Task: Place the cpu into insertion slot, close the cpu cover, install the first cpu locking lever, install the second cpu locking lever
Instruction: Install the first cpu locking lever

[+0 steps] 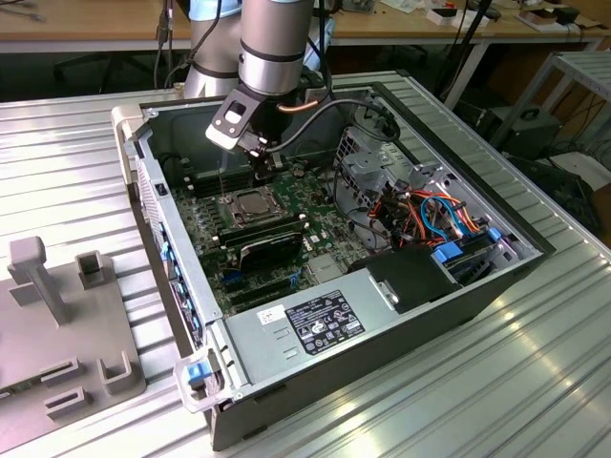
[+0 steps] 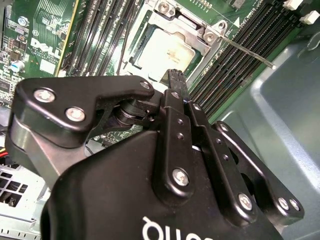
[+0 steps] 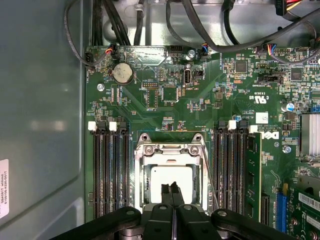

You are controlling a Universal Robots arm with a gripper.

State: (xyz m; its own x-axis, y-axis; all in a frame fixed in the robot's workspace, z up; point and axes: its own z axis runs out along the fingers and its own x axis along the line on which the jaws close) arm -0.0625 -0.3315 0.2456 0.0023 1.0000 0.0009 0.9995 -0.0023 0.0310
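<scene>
Here the gripper [image 3: 172,186] has its jaws pressed together with nothing between them, and in both wrist views the paired tips hang just over the near edge of the cpu [image 3: 160,175]. Whether they touch it cannot be told. The cpu sits in the insertion slot [image 3: 170,140], its pale metal top showing through the square window of the cpu cover [image 3: 200,175], which lies flat down over it.

Beside the slot a thin locking lever [image 3: 209,175] runs free along one edge of the cover. In the second wrist view the lever [image 2: 247,52] slants out over the black memory slots [image 2: 235,60], unlatched. Memory slots flank the socket on both sides, and a coin battery [image 3: 122,74] sits farther up the green motherboard [image 3: 165,100].

In the exterior view the socket lies at about ten o'clock from the middle of the open computer case [image 1: 477,296], with the arm [image 1: 277,38] coming down from twelve o'clock. The labelled power supply [image 1: 325,320] lies at five o'clock from the socket, and a grey fixture plate [image 1: 57,334] at eight o'clock, outside the case.
</scene>
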